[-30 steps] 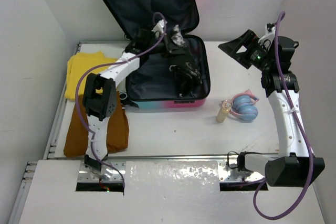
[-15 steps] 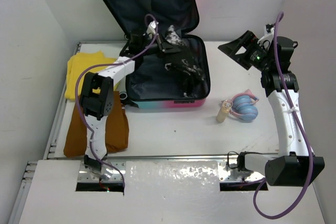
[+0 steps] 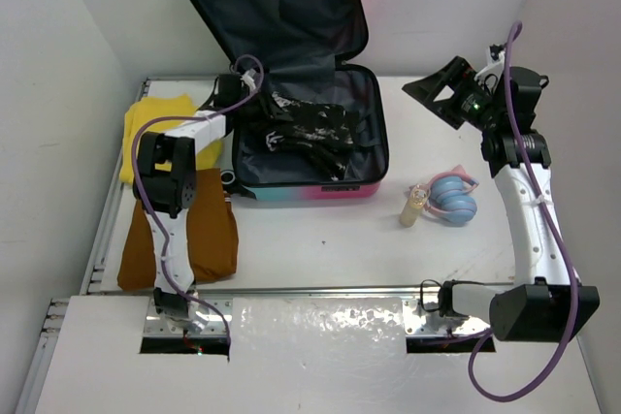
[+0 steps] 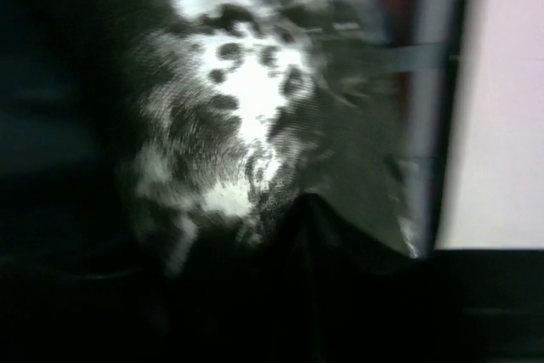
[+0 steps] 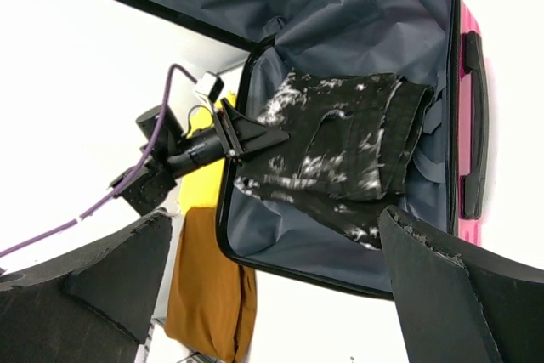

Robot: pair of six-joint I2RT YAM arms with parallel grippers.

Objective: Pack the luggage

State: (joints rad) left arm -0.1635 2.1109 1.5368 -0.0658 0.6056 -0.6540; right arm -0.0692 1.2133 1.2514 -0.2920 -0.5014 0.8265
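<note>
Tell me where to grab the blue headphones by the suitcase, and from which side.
Take the blue headphones by the pink band arching over their far side, coming down from above with the open right gripper. The rounded ear cups look too wide to pinch, and the small bottle crowds their left side, so a sideways approach there would probably knock it.

Garment [image 3: 310, 128] fills most of suitcase [image 3: 310, 192] base; raised lid [image 3: 281, 7] blocks far side, left gripper [image 3: 260, 115] crowds left rim; tabletop [image 3: 320, 239] toward near edge free.
</note>
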